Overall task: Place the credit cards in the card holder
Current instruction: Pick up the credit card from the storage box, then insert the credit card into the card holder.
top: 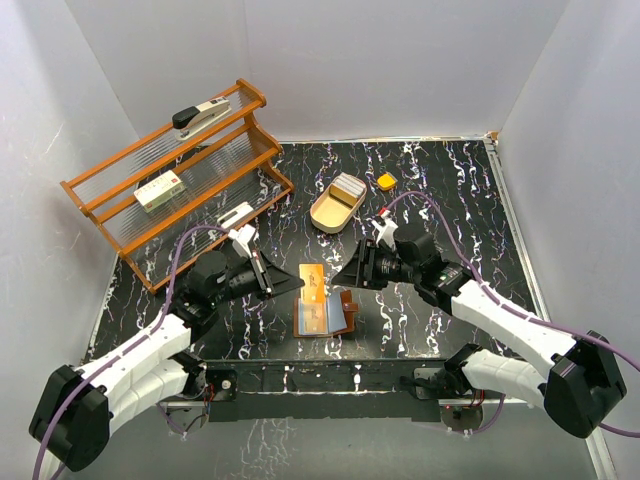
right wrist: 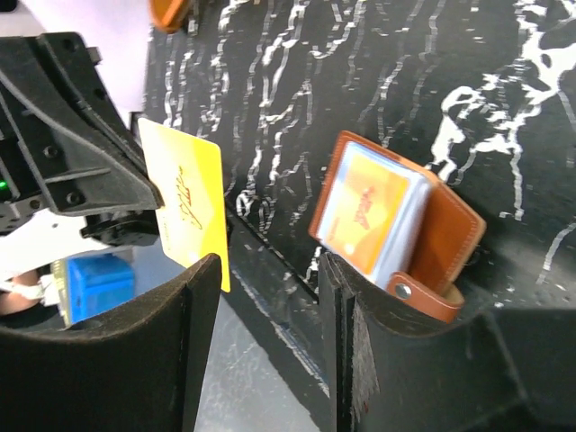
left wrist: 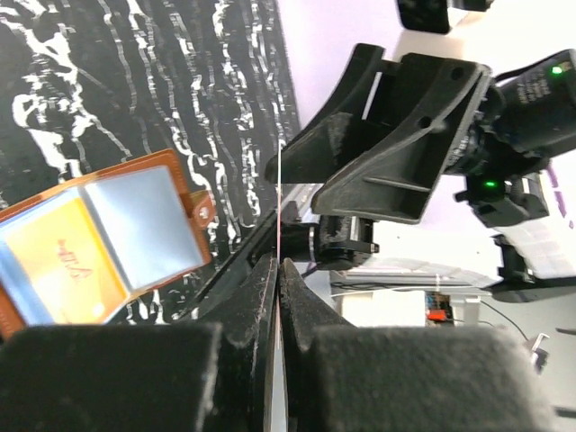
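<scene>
At right wrist, card [right wrist: 184, 200] shows yellow.

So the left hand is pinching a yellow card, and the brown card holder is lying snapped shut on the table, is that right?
Not quite. The card holder is lying open on the table, not snapped shut, with an orange card showing inside; the right wrist view shows it. The left hand is indeed pinching a yellow card.

- Closed in left, far and right by plain white walls [top: 400, 60].
- Floored by a black, white-veined worktop [top: 450, 210].
- Furnished far left with an orange-brown wooden rack [top: 215, 165].
</scene>
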Tool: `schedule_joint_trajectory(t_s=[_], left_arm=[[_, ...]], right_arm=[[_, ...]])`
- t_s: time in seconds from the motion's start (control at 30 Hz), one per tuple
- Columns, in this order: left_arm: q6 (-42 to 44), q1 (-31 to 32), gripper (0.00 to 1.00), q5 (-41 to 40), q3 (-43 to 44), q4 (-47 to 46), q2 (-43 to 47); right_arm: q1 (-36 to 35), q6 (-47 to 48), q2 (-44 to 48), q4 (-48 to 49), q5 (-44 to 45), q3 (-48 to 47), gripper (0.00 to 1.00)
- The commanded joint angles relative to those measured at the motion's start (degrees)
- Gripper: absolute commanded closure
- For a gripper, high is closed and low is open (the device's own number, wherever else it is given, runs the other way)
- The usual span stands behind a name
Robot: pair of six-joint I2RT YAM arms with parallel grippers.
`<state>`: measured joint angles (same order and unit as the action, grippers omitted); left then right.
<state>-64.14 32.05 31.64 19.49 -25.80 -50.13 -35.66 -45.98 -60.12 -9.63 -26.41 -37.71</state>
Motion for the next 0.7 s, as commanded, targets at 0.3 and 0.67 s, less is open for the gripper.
schedule_joint_trajectory(t_s=[0.3, 0.67], left_arm=[[4.4, 0.1, 1.0, -2.8, -3.2, 3.7, -4.5], [0.3, 0.3, 1.0, -0.6, -6.1, -6.0, -12.8]], right_arm=[[-2.9, 5.2, -5.1, -5.6, 9.3, -5.4, 0.71], [-10.0, 8.5, -13.7, -8.6, 16.9, -9.1, 0.78]])
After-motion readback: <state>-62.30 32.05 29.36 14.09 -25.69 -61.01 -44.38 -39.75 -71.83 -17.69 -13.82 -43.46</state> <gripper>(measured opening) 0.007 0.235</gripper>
